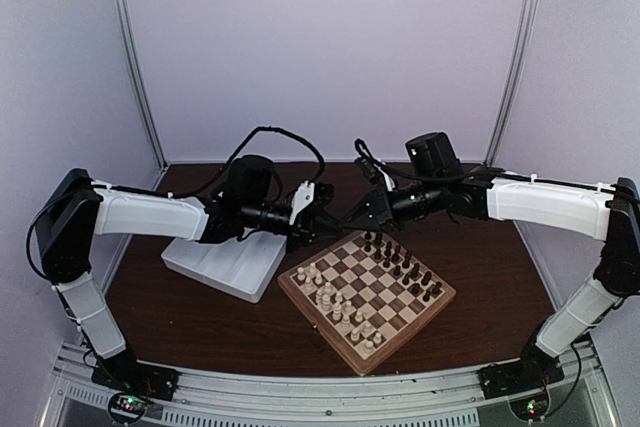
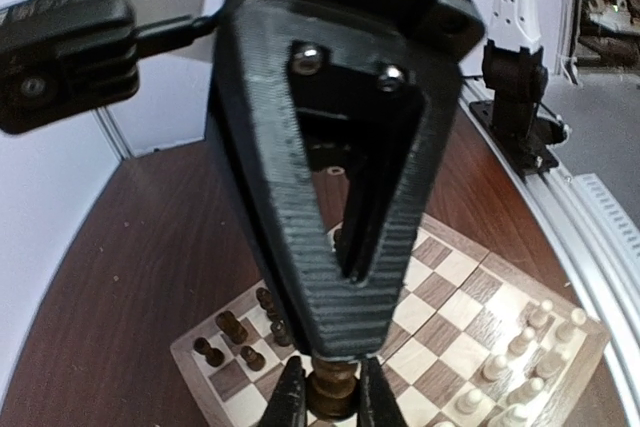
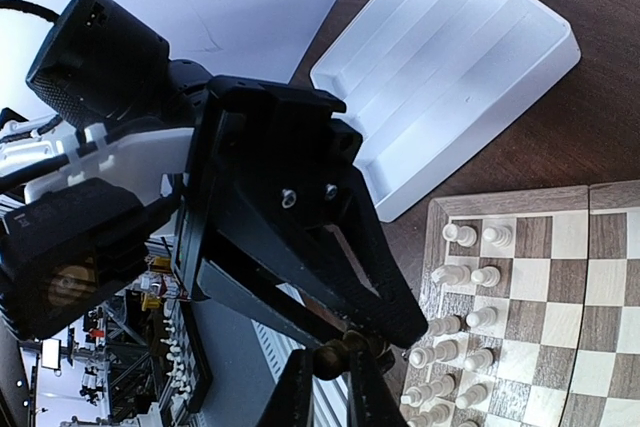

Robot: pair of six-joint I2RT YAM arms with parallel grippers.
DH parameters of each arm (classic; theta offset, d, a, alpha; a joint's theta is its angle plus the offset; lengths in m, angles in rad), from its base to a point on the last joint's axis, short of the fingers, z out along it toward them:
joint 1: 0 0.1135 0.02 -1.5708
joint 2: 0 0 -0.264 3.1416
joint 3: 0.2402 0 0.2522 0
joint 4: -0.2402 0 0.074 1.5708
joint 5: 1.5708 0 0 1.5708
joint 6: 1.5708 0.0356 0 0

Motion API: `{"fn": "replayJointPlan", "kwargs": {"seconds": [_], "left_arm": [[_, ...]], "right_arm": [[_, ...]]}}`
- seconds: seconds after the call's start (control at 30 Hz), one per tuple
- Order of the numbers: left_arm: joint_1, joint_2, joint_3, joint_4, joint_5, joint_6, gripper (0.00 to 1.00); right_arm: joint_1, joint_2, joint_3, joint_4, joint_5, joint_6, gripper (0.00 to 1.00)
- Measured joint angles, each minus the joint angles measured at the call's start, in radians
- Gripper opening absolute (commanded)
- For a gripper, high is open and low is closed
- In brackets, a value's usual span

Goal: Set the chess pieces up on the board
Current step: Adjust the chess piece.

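Chess pieces (image 1: 398, 259) of the dark set stand in two rows along the far right edge of the chessboard (image 1: 400, 307). One more dark chess piece (image 2: 330, 387) is off the squares, held in the air over the board near its far corner. Its rounded top (image 3: 332, 357) shows in the right wrist view.

Both claws are on this raised piece. The left gripper (image 2: 330, 402) has its two fingers pressed against the piece's sides. The right gripper (image 3: 332, 392) is likewise clamped on it, with the knob sitting just above its fingertips. Each wrist camera shows the other claw as a large black wedge coming in from above, tips down at the piece. From overhead the left gripper (image 1: 322, 215) and right gripper (image 1: 352, 217) meet nose to nose, too close to make out the piece between them.

Cream-white pieces (image 1: 335, 302) crowd the near left side of the board, and the middle squares between the two sets are bare. The board lies turned corner-on to the arms on a dark brown table (image 1: 180, 317). A white compartment tray (image 1: 225, 269) sits just beside the board's left corner, under the left forearm.
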State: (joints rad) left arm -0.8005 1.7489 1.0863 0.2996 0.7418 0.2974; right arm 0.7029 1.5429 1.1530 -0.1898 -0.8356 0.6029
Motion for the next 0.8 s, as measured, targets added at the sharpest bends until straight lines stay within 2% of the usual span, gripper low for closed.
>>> {"fn": "replayJointPlan", "kwargs": {"seconds": [0.07,0.2,0.3,0.7,0.8], "left_arm": [[0.0,0.0,0.008,-0.02,-0.003,0.018,0.0],[0.0,0.002,0.03,-0.066,-0.005,0.041,0.0],[0.0,0.002,0.042,-0.097,-0.004,0.053,0.0],[-0.016,0.024,0.126,-0.251,-0.04,0.101,0.0],[-0.021,0.04,0.149,-0.292,-0.056,0.11,0.0]], "right_arm": [[0.0,0.0,0.0,-0.001,0.002,0.001,0.05],[0.0,0.0,0.002,-0.008,0.008,-0.005,0.26],[0.0,0.0,0.003,-0.022,0.03,-0.01,0.34],[0.013,0.013,0.046,-0.117,0.108,-0.058,0.31],[0.017,0.026,0.058,-0.143,0.123,-0.069,0.2]]}}
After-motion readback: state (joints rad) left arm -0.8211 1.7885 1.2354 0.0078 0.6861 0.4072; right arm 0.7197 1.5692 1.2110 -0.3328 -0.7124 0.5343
